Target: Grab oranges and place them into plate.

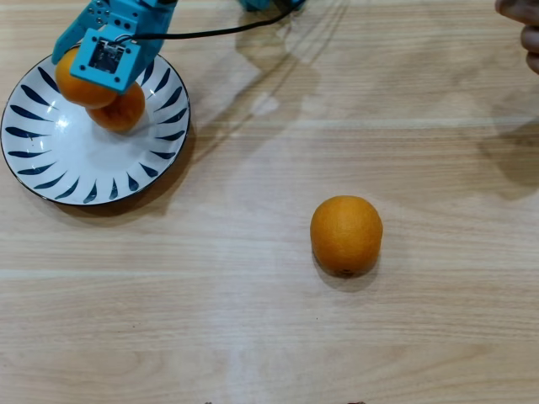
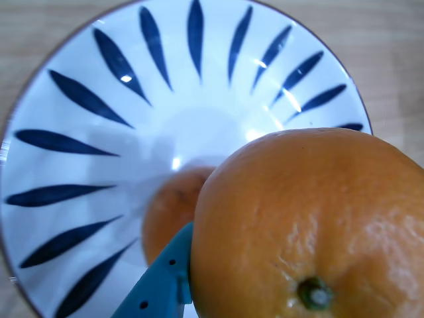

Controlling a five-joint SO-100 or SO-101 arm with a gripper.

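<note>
The plate [image 1: 59, 160] sits at the far left of the wooden table [image 1: 253, 337] in the overhead view: round, white and shallow, with dark blue leaf strokes fanning in from its rim.

Over its far side hangs the blue gripper [image 1: 88, 82], clamped on an orange [image 1: 77, 88] whose lower curve shows beneath the blue housing. The wrist view fills with that same held orange [image 2: 311, 225]: dimpled, glossy skin, a green stem scar near the bottom edge, and a blue finger [image 2: 159, 285] pressed against its left side (the other finger is hidden behind the fruit).

A second orange [image 1: 122, 111] lies in the plate, just right of and nearer than the held one, partly covered by it in the overhead view. In the wrist view it shows as a darker, blurred curve [image 2: 169, 212] resting on the white centre, behind the finger.

The third orange [image 1: 346, 235] stands alone on the bare table, well apart from the plate, to the right and nearer; it looks larger than the other two, slightly taller than wide, with a small dark mark low on its skin.

A black cable [image 1: 210, 32] runs from the gripper toward the far edge. At the far right corner, part of a hand [image 1: 522, 29] enters the overhead view.
</note>
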